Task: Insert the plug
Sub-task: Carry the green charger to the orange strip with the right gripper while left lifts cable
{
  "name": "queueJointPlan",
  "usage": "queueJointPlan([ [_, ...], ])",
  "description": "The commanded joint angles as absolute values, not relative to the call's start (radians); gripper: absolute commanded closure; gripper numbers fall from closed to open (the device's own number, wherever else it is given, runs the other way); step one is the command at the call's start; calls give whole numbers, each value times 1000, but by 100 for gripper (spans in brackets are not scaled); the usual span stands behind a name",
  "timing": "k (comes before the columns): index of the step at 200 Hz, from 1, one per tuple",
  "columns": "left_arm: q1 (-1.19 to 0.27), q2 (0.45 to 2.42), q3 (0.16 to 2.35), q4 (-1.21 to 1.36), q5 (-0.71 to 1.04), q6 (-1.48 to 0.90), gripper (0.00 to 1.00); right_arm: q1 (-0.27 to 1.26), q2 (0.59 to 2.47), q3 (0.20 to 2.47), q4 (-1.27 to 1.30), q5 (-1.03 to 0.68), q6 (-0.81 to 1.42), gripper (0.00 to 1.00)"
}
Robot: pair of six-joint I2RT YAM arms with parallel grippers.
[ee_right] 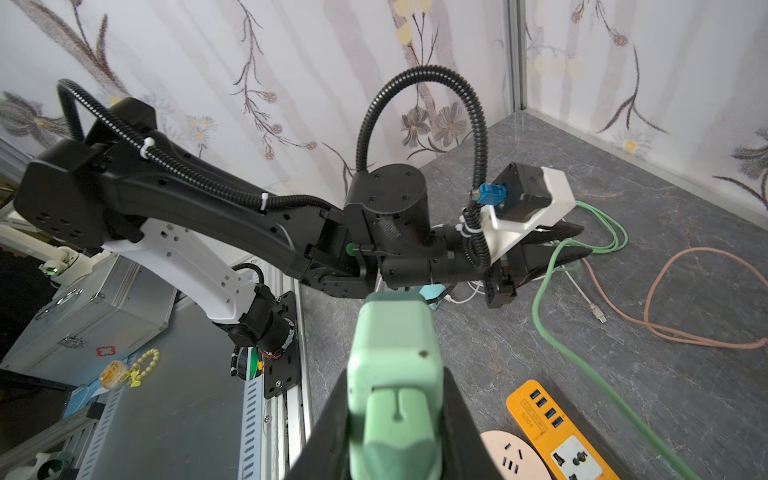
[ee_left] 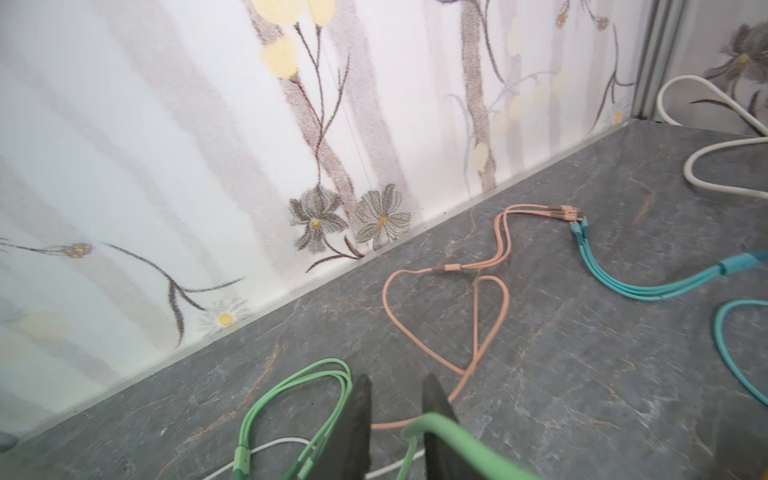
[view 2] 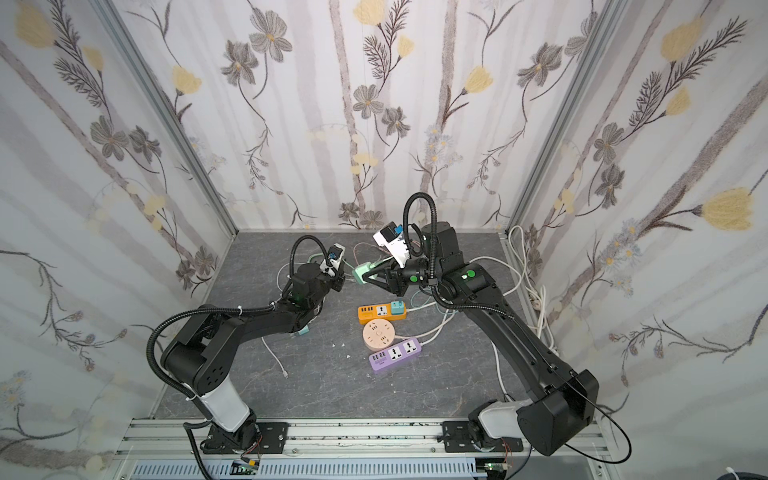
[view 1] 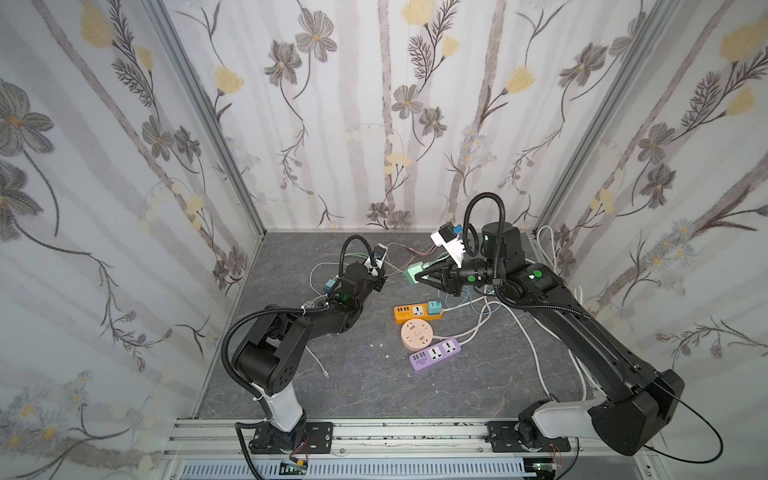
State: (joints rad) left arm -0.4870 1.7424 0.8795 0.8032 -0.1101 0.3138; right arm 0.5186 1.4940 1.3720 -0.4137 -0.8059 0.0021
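My right gripper (ee_right: 395,374) is shut on a mint-green charger block (ee_right: 395,332) and holds it above the grey floor, pointing left in both top views (view 1: 415,274) (view 2: 361,274). Just left of the block is my left gripper (view 1: 381,281) (view 2: 338,282). Its dark fingers (ee_left: 361,415) stand apart around a thick green cord (ee_left: 457,440), which bends out from between them. From the right wrist view that cord (ee_right: 540,299) runs from the left gripper (ee_right: 577,241) down over the floor. The cord's plug end is not between the fingers.
An orange power strip (view 1: 417,312) with a teal adapter (view 1: 434,308) in it, a round peach socket (view 1: 417,336) and a purple strip (view 1: 435,353) lie mid-floor. Peach (ee_left: 478,291), teal (ee_left: 623,282) and thin green cables (ee_left: 291,386) trail near the back wall. White cords (view 1: 540,332) loop at right.
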Motion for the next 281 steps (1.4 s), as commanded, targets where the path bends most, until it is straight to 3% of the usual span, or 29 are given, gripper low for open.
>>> queueJointPlan([
  [1, -439, 1741, 934, 854, -147, 291, 100, 520, 1461, 1348, -400, -833, -69, 100],
  [54, -396, 1677, 1312, 537, 21, 280, 100, 520, 1480, 1377, -470, -787, -356, 100],
  [105, -383, 1784, 1621, 209, -2, 159, 100, 532, 1722, 1493, -645, -682, -807, 100],
  [160, -383, 1749, 1573, 52, 12, -18, 100, 609, 2008, 1680, -891, -335, -1068, 100],
  [218, -382, 1745, 1439, 32, -5, -109, 100, 624, 2177, 1756, -953, -140, -1157, 100],
  [281, -382, 1742, 1349, 82, 28, -142, 100, 626, 2226, 1748, -968, -122, -1172, 100],
])
